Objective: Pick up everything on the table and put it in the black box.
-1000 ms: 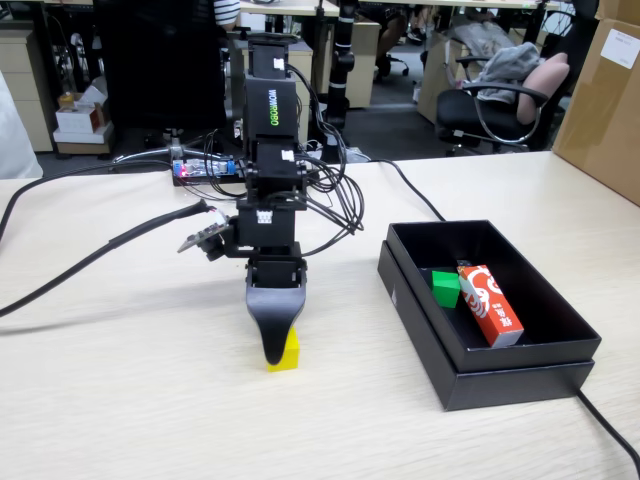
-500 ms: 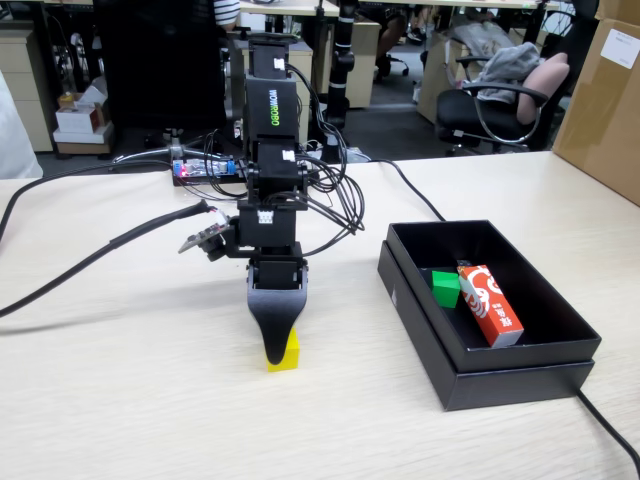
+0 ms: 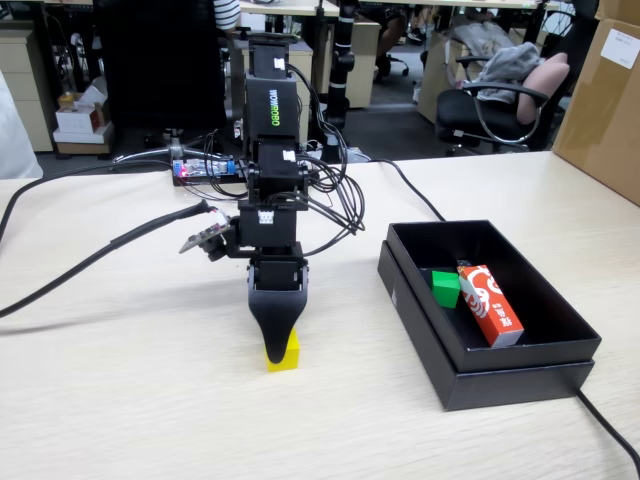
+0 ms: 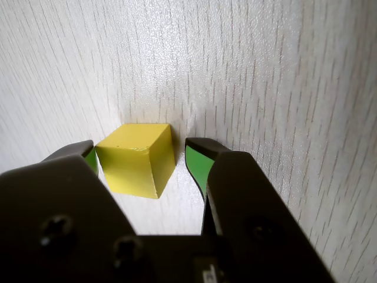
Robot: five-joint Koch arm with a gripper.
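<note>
The small yellow cube [image 3: 289, 356] sits on the light wood-grain table [image 3: 130, 400]. My gripper [image 3: 277, 343] points straight down over it. In the wrist view the yellow cube [image 4: 138, 165] lies between the two green-padded jaws of the gripper [image 4: 141, 148]. The left pad is at the cube's side and a gap shows between the cube and the right pad, so the gripper is open around it. The black box [image 3: 520, 378] stands to the right in the fixed view. It holds the green cube [image 3: 445, 288] and the red carton [image 3: 490, 305].
Black cables [image 3: 90, 265] run across the table to the left of the arm, and another cable [image 3: 612, 432] trails off past the box's front right corner. A lit circuit board [image 3: 205, 168] sits behind the arm. A brown cardboard carton [image 3: 605, 100] stands at the far right.
</note>
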